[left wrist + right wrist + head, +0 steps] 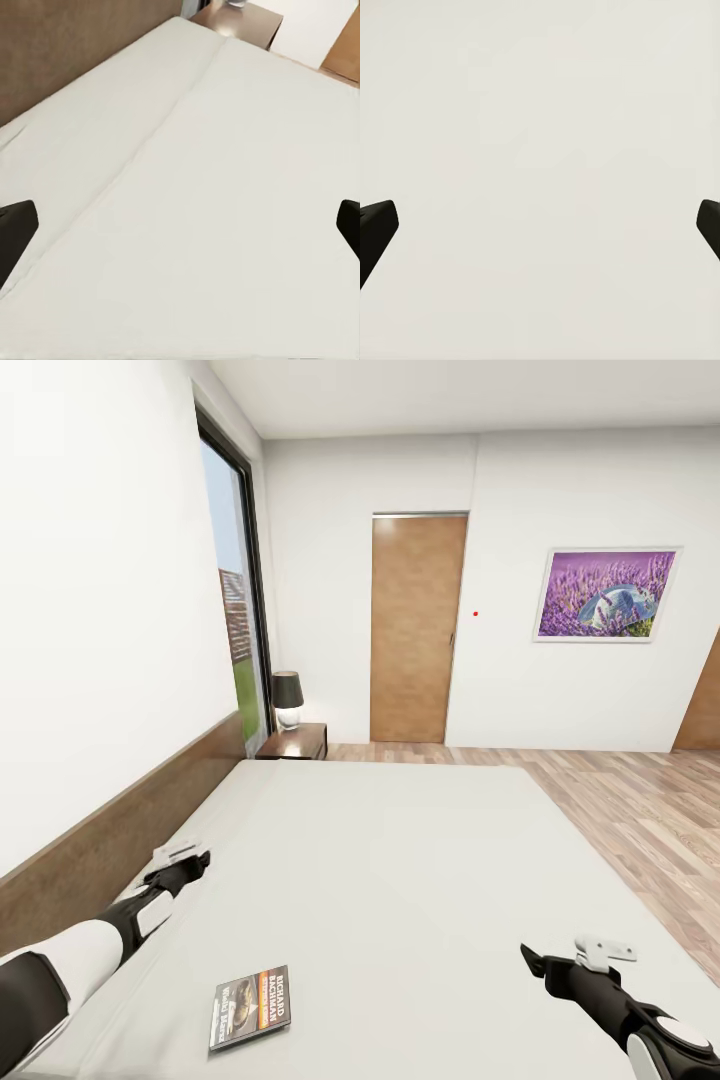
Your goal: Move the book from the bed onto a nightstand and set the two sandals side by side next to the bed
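Left gripper (196,862) at 9 o'clock over the bed (400,860), jaws spread wide and empty, book (250,1007) flat on the mattress at 7 o'clock, nightstand (297,741) with lamp (288,700) at 11 o'clock, right gripper (530,958) at 4 o'clock, jaws wide, empty

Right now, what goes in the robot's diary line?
book flat on bed | left gripper open | right gripper open | nightstand far

Bed (400,860): matt, smooth off-white cloth under my claws; headboard (100,830) matt brown wood. Book (250,1007) w/ glossy paper cover. Nightstand (297,741) glossy dark wood. Floor (620,800) wood planks, slight sheen.
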You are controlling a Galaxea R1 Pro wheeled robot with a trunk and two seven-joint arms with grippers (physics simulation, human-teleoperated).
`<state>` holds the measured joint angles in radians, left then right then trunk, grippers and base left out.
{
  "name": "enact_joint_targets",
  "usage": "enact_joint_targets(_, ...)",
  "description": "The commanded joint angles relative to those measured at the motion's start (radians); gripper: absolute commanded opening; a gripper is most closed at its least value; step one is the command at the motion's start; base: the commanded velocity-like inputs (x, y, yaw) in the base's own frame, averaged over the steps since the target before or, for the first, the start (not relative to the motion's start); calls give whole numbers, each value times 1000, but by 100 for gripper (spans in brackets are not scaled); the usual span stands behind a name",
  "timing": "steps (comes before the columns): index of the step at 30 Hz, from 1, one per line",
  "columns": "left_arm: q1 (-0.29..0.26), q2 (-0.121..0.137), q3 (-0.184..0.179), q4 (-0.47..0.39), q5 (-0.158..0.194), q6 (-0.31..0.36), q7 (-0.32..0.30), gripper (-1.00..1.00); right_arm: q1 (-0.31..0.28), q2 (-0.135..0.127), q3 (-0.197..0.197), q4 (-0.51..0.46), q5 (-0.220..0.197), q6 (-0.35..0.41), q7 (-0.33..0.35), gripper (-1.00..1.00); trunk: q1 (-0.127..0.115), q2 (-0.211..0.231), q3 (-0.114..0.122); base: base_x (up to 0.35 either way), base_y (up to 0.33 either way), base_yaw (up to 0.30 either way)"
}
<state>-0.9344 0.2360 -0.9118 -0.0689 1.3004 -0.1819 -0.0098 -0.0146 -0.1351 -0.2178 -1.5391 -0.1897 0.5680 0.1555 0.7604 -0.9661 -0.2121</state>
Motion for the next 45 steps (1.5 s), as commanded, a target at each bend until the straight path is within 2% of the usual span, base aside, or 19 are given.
enact_joint_targets(1,6,0,-8,-2,36,-1,2,100,-1,0,-1,1,-2,6,4,100,0,-1,-1,0,0,0)
enact_joint_targets(2,22,0,-6,-4,98,2,-1,100,-1,0,-1,4,-2,6,4,100,0,-1,-1,0,0,0)
enact_joint_targets(5,55,0,9,-6,229,3,-60,100,-1,0,-1,7,-2,6,4,100,0,-1,-1,0,0,0)
enact_joint_targets(9,100,6,25,-5,399,14,-263,100,-2,0,-1,9,-2,5,4,100,0,-1,-1,0,0,0)
enact_joint_targets(10,100,6,25,-5,399,14,-263,100,-2,0,-1,9,-2,5,4,100,0,-1,-1,0,0,0)
enact_joint_targets(11,119,9,29,-2,457,21,-372,100,-1,0,-1,9,-2,5,4,100,0,-1,-1,0,0,0)
enact_joint_targets(12,128,9,31,0,477,24,-415,100,-2,0,-1,9,-2,4,4,100,0,-1,-1,0,0,0)
enact_joint_targets(14,147,10,34,1,507,28,-480,100,-2,0,-1,9,-2,-1,5,100,0,-1,-1,0,0,0)
enact_joint_targets(15,147,10,34,1,507,28,-480,100,-2,0,-1,9,-2,-1,5,100,0,-1,-1,0,0,0)
enact_joint_targets(19,184,12,38,3,540,33,-553,100,-1,0,0,10,-2,-13,7,100,0,-1,-1,0,0,0)
enact_joint_targets(29,258,12,40,4,560,37,-619,100,-2,0,9,10,-2,-22,12,100,0,-1,-1,0,0,0)
enact_joint_targets(33,307,12,41,4,585,43,-665,100,-1,0,28,10,-2,-23,12,100,0,-1,-1,0,0,0)
enact_joint_targets(37,354,13,42,4,650,69,-706,100,-1,0,37,10,-2,-23,13,100,0,-1,-1,0,0,0)
enact_joint_targets(39,376,14,42,4,698,80,-728,100,-1,0,39,10,-2,-23,13,100,0,-1,-1,0,0,0)
enact_joint_targets(40,397,14,42,5,752,87,-748,100,-2,0,41,10,-2,-23,13,100,0,-1,-1,0,0,0)
enact_joint_targets(41,407,14,42,5,778,90,-755,100,-2,0,42,10,-2,-23,14,100,0,-1,-1,0,0,0)
enact_joint_targets(45,431,15,42,5,850,98,-781,100,-2,0,43,10,-2,-23,16,100,0,-1,-1,0,0,0)
